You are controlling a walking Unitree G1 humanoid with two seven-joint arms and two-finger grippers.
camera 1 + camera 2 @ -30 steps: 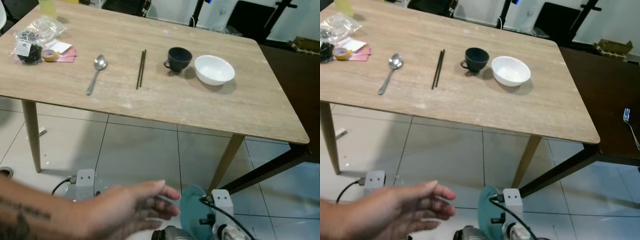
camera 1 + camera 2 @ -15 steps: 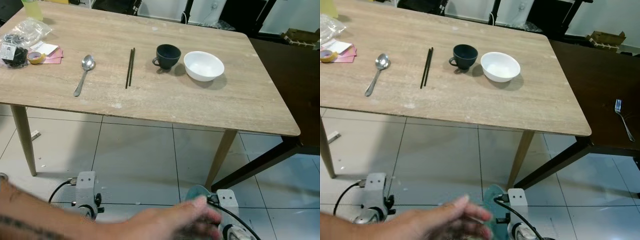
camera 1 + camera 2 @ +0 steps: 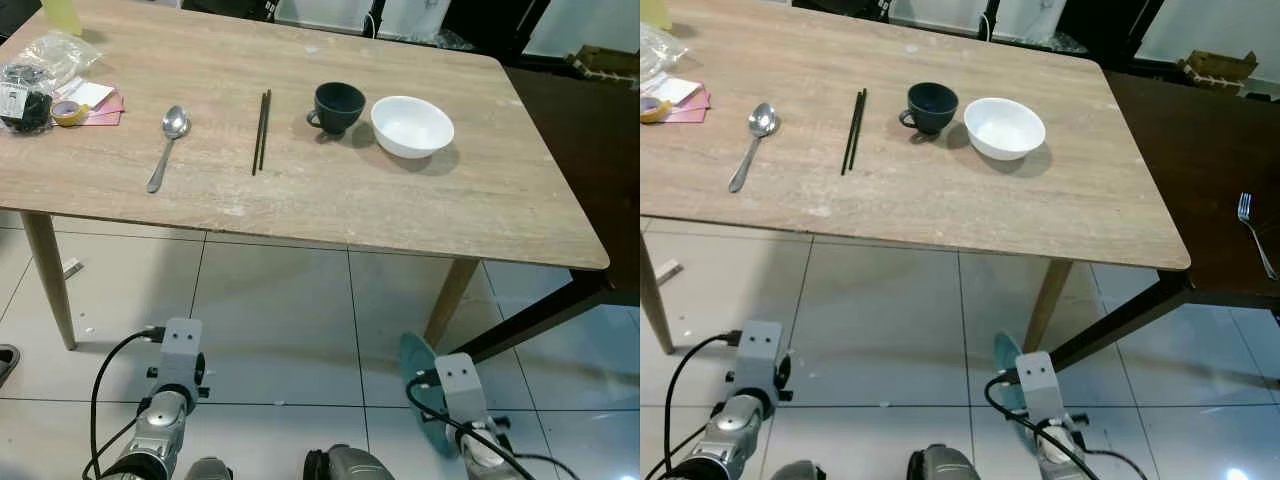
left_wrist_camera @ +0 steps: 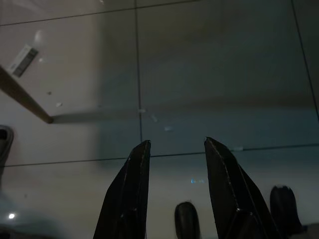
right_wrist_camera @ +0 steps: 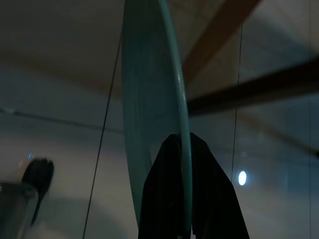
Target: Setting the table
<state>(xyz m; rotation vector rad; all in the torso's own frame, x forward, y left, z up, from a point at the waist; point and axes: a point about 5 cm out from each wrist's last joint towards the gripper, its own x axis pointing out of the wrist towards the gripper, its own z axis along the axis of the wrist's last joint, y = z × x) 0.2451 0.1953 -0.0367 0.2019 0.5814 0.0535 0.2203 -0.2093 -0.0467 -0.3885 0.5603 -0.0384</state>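
Fingers (image 5: 172, 199) of our right gripper (image 5: 182, 144) pinch the rim of a teal plate (image 5: 149, 114), held edge-up low below the tabletop's (image 3: 480, 200) near edge; our left gripper (image 4: 174, 144) hangs with fingers apart.

The two head views look forward and steeply down from above the wooden table (image 3: 330, 190), taking in its top at twelve o'clock, the tiled floor (image 3: 270, 310) below and both wrists at six o'clock; the right eye view sits a little to the right, so it adds the dark table (image 3: 1200, 180) at three o'clock with a fork (image 3: 1255, 232). The left wrist view looks along its parted fingers (image 4: 132, 189) obliquely down at the floor tiles from close by, sharing with the head views a table leg (image 4: 22, 97). The right wrist view looks down along the edge of a teal plate (image 5: 149, 114), very near, toward the floor tiles and table legs.
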